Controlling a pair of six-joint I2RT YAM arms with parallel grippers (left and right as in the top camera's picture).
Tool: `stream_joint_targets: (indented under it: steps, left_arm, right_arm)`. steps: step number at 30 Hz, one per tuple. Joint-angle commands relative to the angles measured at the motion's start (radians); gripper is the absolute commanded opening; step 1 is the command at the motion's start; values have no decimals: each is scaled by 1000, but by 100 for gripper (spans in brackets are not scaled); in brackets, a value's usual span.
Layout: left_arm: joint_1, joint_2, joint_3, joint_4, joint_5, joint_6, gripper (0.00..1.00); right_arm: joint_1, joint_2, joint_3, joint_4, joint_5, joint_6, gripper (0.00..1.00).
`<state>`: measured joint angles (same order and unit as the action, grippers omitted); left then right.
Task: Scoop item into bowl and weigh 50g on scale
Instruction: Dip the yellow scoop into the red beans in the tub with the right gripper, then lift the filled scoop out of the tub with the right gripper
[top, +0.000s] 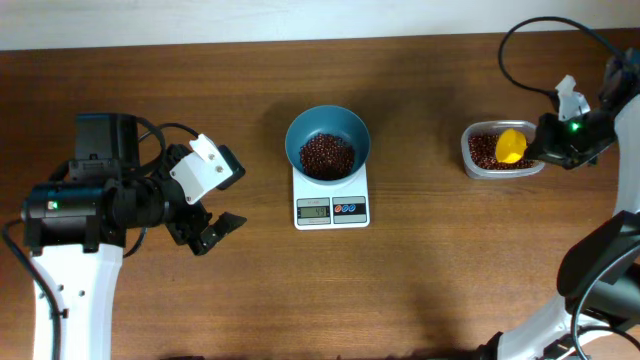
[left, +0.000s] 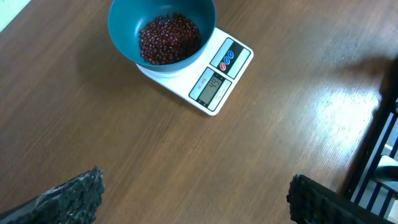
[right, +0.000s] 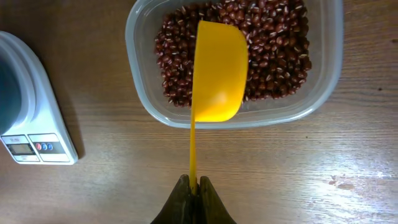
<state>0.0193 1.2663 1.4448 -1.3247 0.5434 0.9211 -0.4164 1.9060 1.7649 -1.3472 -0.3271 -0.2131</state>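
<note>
A teal bowl (top: 327, 141) holding dark red-brown beans (top: 327, 156) stands on the white scale (top: 331, 208) at the table's middle; the left wrist view shows the bowl (left: 124, 31), beans (left: 169, 38) and scale (left: 221, 71) too. My right gripper (right: 194, 184) is shut on the thin handle of a yellow scoop (right: 217, 71), whose empty cup hangs over a clear tub (right: 326, 87) of beans (right: 273, 50). Overhead, the scoop (top: 511, 146) is over the tub (top: 478, 168) at the right. My left gripper (top: 215, 222) stands open over bare wood left of the scale, its fingertips (left: 78, 193) wide apart.
The clear tub sits near the table's right edge, with a black cable (top: 525, 60) looping behind it. The left arm's white base (top: 75, 290) fills the front left corner. Bare wood lies between scale and tub.
</note>
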Motion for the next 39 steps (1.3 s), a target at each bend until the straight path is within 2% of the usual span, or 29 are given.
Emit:
stream_joint_targets:
  steps: [1, 4, 7, 14, 23, 30, 39]
  left_arm:
    - [5, -2, 7, -1, 18, 12, 99]
    - [5, -2, 7, -1, 18, 12, 99]
    - [5, -2, 7, -1, 18, 12, 99]
    - [5, -2, 7, -1, 18, 12, 99]
    - [5, -2, 7, -1, 18, 12, 99]
    - [5, -2, 7, -1, 18, 12, 99]
    - [5, -2, 7, -1, 18, 12, 99]
  right_arm:
    - [27, -30, 8, 3, 59, -14, 4]
    - [113, -30, 8, 47, 193, 39, 4]
    - [223, -17, 8, 71, 413, 96, 4]
    - [303, 43, 6, 76, 564, 99, 4]
    - [304, 57, 6, 80, 377, 99, 4]
    - [303, 57, 6, 63, 331, 121, 4]
    - [227, 53, 8, 65, 301, 169, 4]
